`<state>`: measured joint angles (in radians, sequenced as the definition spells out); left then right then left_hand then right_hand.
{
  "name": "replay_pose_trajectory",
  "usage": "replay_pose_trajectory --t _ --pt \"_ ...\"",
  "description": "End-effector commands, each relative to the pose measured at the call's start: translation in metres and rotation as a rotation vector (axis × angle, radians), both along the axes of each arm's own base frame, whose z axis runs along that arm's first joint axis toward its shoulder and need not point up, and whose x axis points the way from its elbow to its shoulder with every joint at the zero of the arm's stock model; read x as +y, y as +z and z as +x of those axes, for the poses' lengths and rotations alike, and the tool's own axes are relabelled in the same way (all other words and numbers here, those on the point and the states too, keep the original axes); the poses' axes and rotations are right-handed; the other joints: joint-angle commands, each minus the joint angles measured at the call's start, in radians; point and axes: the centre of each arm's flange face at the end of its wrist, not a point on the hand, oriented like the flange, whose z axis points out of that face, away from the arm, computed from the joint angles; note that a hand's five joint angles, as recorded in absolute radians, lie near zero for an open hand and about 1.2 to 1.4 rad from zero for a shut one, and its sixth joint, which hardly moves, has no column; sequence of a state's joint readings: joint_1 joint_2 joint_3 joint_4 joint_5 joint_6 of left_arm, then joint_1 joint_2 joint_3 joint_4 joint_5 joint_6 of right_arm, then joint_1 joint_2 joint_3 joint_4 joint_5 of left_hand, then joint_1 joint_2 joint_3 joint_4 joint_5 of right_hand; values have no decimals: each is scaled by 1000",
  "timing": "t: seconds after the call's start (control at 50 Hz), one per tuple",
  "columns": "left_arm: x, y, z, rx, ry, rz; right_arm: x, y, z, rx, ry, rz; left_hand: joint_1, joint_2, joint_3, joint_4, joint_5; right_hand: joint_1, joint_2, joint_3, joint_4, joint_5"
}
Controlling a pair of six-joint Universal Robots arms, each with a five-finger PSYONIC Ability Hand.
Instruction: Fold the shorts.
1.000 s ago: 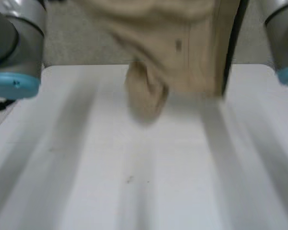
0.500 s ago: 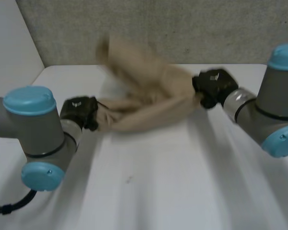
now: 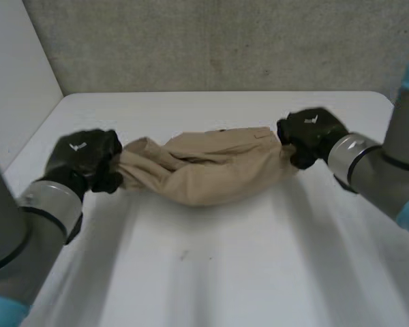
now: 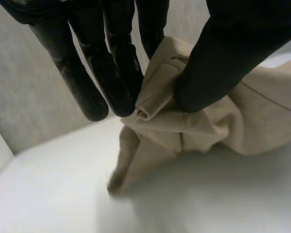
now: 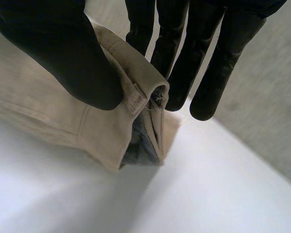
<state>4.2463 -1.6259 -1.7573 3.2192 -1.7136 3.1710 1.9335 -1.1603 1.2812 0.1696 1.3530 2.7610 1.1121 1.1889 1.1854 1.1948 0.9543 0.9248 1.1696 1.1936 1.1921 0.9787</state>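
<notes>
Above the white desk (image 3: 211, 272), tan shorts (image 3: 211, 167) are held bunched between the hands. The left hand (image 3: 85, 160) is pinching one end, the right hand (image 3: 310, 136) the other. Nothing is looking folded yet, so spreading and folding seem to be waiting.

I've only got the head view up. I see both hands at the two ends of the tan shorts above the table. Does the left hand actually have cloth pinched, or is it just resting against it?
Observer: It has it. In the left wrist view the left hand pinches a bunched fold of the shorts between thumb and fingers.
Operator: And the right hand?
Observer: The same. In the right wrist view the right hand pinches a stitched edge of the cloth between thumb and fingers.
Operator: Anything odd at that end?
Observer: Below the thumb the folded end gapes a little, and a grey inner layer shows inside.
</notes>
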Motion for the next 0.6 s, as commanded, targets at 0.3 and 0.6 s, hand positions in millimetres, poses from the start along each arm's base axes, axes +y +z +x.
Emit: replay_pose_trajectory --t 0.3,0.6 --pt "-13 -24 -14 2 -82 82 -17 4 14 -19 29 -45 284 207 211 201 267 471 227 203 204 243" --pt "-57 -57 -9 -26 0 158 -53 -34 24 -49 -3 -25 284 207 211 201 267 -710 -955 -979 -978 -939"
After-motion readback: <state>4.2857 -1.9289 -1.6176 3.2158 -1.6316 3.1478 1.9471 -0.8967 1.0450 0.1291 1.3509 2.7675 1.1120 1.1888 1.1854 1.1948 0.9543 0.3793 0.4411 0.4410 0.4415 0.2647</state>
